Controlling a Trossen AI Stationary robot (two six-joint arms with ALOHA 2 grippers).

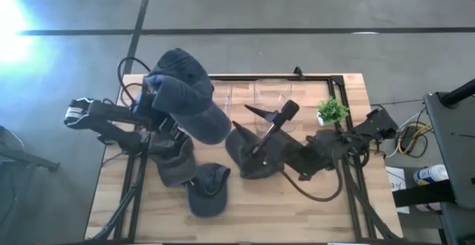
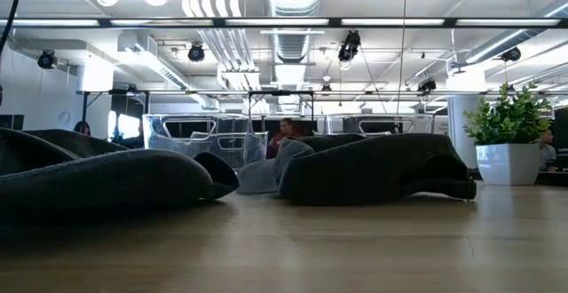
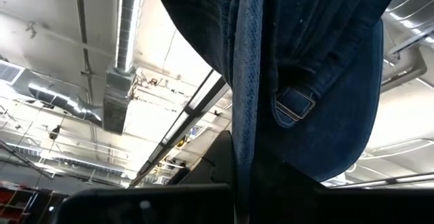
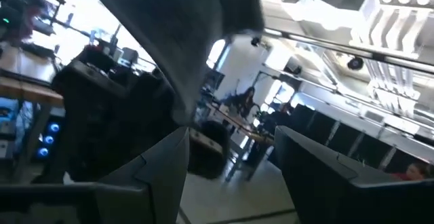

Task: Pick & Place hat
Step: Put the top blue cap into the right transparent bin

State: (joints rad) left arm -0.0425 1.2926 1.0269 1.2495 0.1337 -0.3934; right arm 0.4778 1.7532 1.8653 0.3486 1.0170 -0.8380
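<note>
**High view: denim cap lifted at the table's left**

High view shows the left gripper (image 1: pixel 159 96) clenched on a dark blue denim baseball cap (image 1: pixel 189 96), raised above the wooden table (image 1: pixel 111 200). Its metal strap buckle (image 3: pixel 296 104) shows in the left wrist view. No writing is legible. The right gripper (image 1: pixel 256 148) is held open high above a dark grey cap (image 1: pixel 256 159).

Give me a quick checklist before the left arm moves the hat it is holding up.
1. Blue cap held by left pincer: ok, fabric hangs from it in the left wrist view.
2. Cap lifted off the table: ok.
3. Clear bin free to receive it: ok, empty.
4. Right pincer out of the way: not ok, near the held cap.
5. Right pincer empty: ok, open.
</note>
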